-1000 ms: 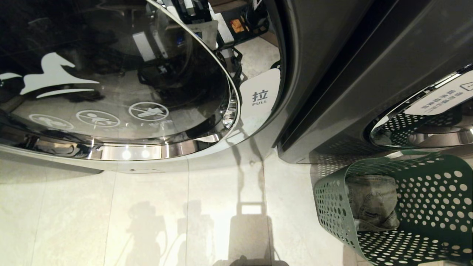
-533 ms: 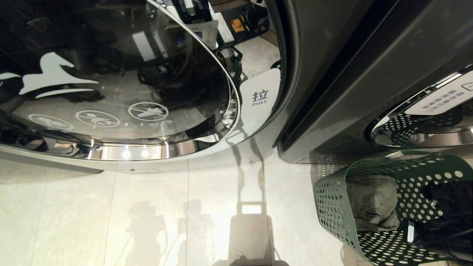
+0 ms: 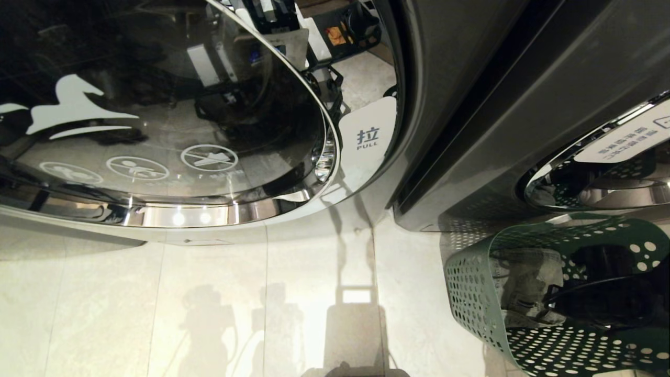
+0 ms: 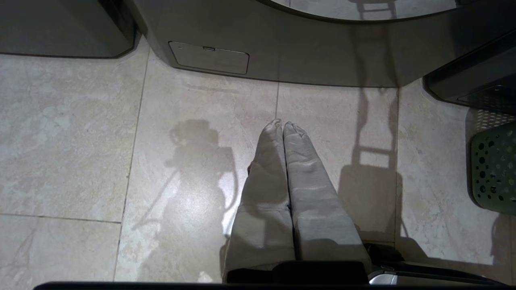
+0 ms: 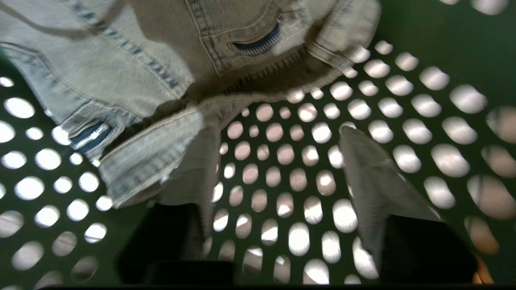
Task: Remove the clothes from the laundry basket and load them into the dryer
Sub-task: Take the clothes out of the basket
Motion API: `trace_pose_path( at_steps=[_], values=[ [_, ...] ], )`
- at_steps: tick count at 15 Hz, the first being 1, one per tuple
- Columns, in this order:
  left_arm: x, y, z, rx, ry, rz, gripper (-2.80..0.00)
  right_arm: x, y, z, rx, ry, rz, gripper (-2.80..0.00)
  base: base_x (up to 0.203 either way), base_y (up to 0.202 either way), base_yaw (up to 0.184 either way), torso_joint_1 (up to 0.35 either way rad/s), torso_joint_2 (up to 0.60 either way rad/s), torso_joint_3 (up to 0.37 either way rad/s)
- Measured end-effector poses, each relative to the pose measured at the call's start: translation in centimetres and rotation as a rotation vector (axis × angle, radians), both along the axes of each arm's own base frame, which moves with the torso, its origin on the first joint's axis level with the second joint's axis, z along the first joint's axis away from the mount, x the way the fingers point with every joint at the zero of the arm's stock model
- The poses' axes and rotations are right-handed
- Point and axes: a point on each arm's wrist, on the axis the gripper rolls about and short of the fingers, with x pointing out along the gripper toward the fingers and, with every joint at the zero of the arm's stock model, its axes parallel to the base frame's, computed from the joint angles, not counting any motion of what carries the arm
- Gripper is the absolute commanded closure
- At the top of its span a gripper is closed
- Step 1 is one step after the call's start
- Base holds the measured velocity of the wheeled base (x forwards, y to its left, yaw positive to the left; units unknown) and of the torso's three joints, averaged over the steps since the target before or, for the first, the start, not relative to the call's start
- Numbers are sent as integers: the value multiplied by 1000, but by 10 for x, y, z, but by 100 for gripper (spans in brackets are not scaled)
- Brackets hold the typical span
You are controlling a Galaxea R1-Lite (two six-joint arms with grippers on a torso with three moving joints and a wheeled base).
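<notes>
Right gripper (image 5: 278, 161) inside the green laundry basket (image 3: 473, 293), fingers spread well apart, nothing clamped between them. In the right wrist view one finger (image 5: 193, 169) lies against or just under the edge of the pale denim garment (image 5: 161, 80); contact cannot be confirmed. The other finger (image 5: 375, 173) is over bare perforated basket wall, apart from the denim. Between the two fingers only basket holes show.

In the head view the right arm shows as a dark shape reaching into the basket, just beside the denim garment (image 3: 523, 280), which lies bunched against the basket's inner wall on the side nearer the dryer door. Only this one garment can be made out in the basket.

Basket stands upright on the tiled floor (image 3: 209, 303), mouth facing up, just beside the dark machine front (image 3: 471, 131). Large round dryer door (image 3: 157, 104) with a white PULL tab (image 3: 368, 139) stands on the far side of that machine corner from the basket.

Left gripper (image 4: 284, 133) parked over the floor, well apart from the basket, fingers pressed together, holding nothing.
</notes>
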Motion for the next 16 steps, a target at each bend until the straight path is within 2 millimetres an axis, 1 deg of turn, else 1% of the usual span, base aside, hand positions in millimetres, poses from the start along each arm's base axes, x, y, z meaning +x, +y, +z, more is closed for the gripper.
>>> trace_pose_path(
  at_steps=[3, 7, 9, 12, 16],
  values=[
    [0, 0, 0, 0, 0, 0, 0, 15, -16, -24, 36, -3, 35, -280, 0, 0, 0, 0, 0, 0],
    [0, 0, 0, 0, 0, 0, 0, 39, -46, -52, 4, -114, 222, -280, 0, 0, 0, 0, 0, 0],
    [0, 0, 0, 0, 0, 0, 0, 53, -56, -67, -1, -149, 285, -280, 0, 0, 0, 0, 0, 0],
    [0, 0, 0, 0, 0, 0, 0, 66, -63, -91, 50, -181, 353, -280, 0, 0, 0, 0, 0, 0],
    [0, 0, 0, 0, 0, 0, 0, 75, -65, -116, 70, -178, 384, -280, 0, 0, 0, 0, 0, 0]
  ],
)
